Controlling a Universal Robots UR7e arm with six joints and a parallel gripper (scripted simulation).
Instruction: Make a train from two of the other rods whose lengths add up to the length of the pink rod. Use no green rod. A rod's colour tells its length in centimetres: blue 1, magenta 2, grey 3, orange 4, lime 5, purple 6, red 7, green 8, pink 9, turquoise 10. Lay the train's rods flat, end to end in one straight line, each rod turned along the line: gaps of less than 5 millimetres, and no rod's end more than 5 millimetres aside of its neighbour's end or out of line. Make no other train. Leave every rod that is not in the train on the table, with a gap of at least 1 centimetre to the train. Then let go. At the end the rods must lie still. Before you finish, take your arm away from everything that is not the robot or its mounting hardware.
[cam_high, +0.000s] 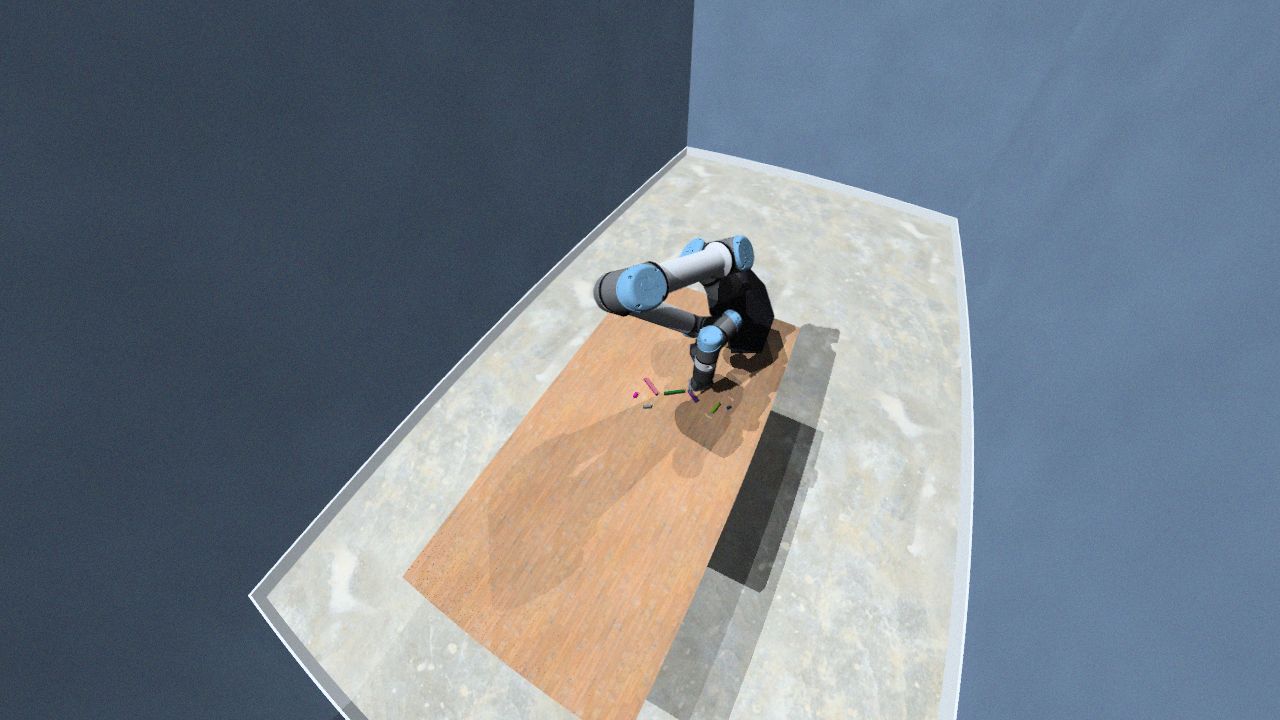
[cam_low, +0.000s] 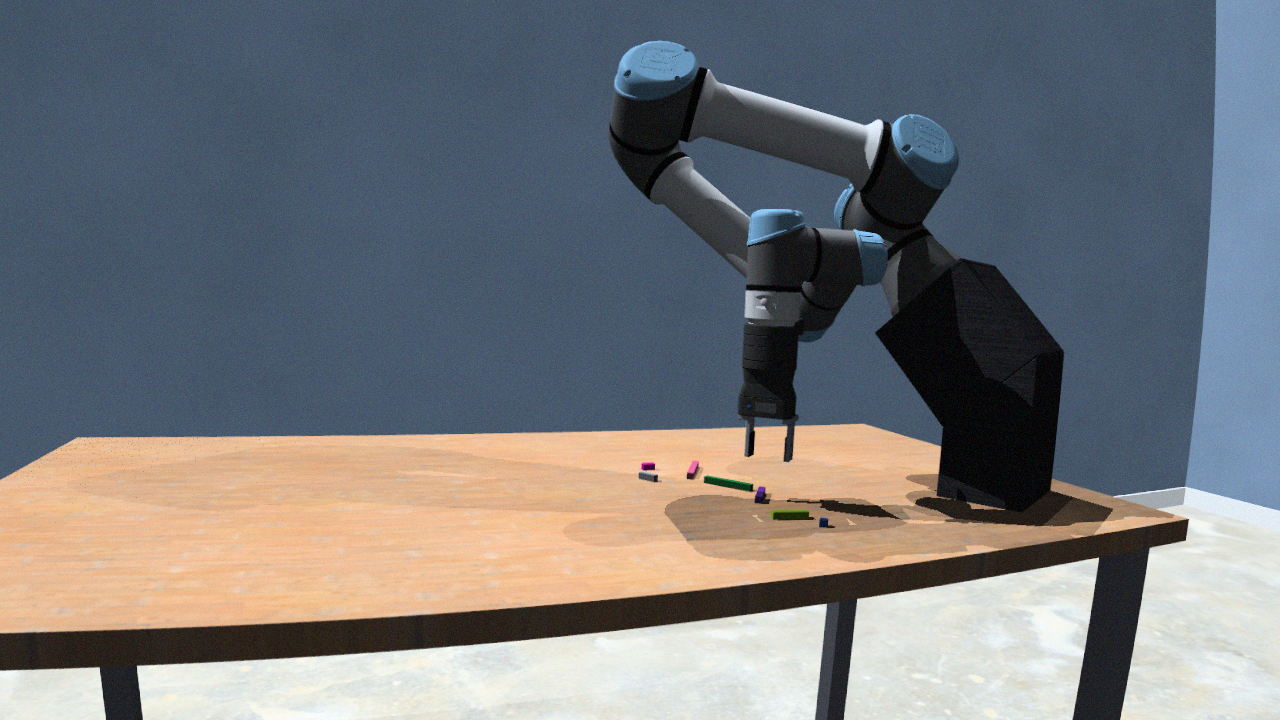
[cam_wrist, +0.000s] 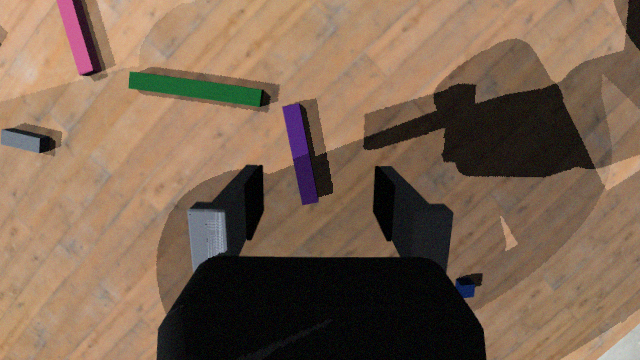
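In the wrist view's centre, our open pincer (cam_high: 699, 390) (cam_low: 768, 458) (cam_wrist: 318, 188) hovers with the purple rod (cam_high: 692, 395) (cam_low: 759, 494) (cam_wrist: 300, 154) just ahead, lying roughly lengthwise between its fingers' lines.

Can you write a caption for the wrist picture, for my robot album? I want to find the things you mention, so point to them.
Open pincer (cam_low: 768, 458) (cam_wrist: 318, 188) above the table, a purple rod (cam_high: 692, 395) (cam_low: 759, 494) (cam_wrist: 300, 154) lying below, green and pink rods beyond.

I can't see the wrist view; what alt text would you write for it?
An open robot hand hangs over a wooden table, a purple rod lying below and between its two fingers. Beyond it lie a green rod, a grey rod and a partly cropped pink rod; a small blue rod sits at lower right.
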